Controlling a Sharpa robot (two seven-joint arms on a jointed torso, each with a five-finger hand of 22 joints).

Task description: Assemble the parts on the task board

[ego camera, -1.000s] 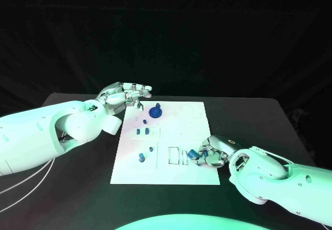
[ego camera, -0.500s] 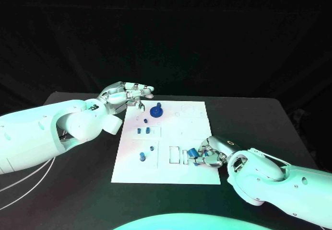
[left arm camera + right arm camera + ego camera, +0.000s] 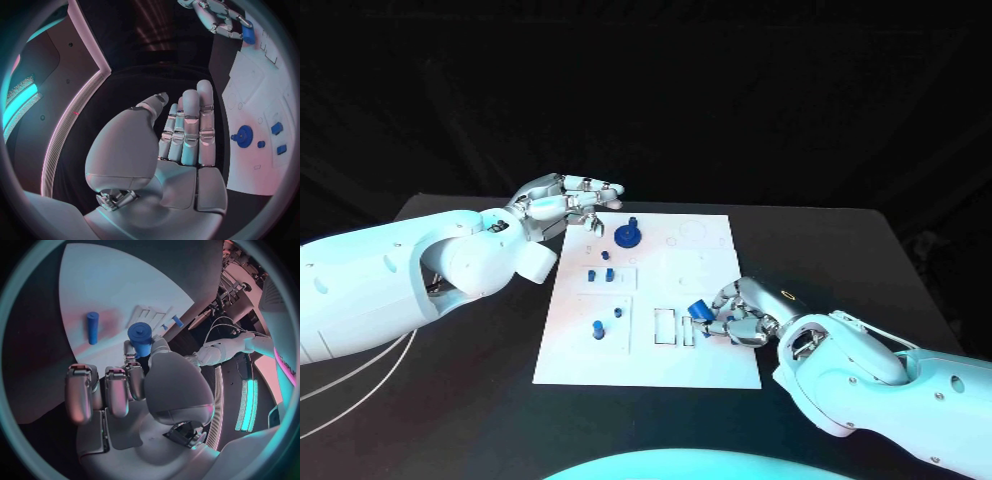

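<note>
The white task board (image 3: 697, 265) lies in the middle of the black table. My right hand (image 3: 741, 318) hovers over the board's near right part and pinches a blue cylindrical part (image 3: 700, 312) (image 3: 141, 335) between thumb and a finger. My left hand (image 3: 571, 201) (image 3: 181, 135) floats open beyond the board's far left corner, fingers straight and together. A blue round part with a knob (image 3: 626, 234) (image 3: 243, 135) stands near the far left. Small blue parts (image 3: 599, 272) sit mid-left, and others (image 3: 599, 327) near left. A loose blue peg (image 3: 92, 327) lies on the board.
Two rectangular slots (image 3: 674, 327) lie in the board just left of my right hand. Bare black table (image 3: 473, 380) surrounds the board on all sides. My left forearm (image 3: 416, 275) hangs over the table's left part.
My right hand has lifted slightly and turned, bringing the blue cylinder up clear of the board. My left hand has stayed in place.
</note>
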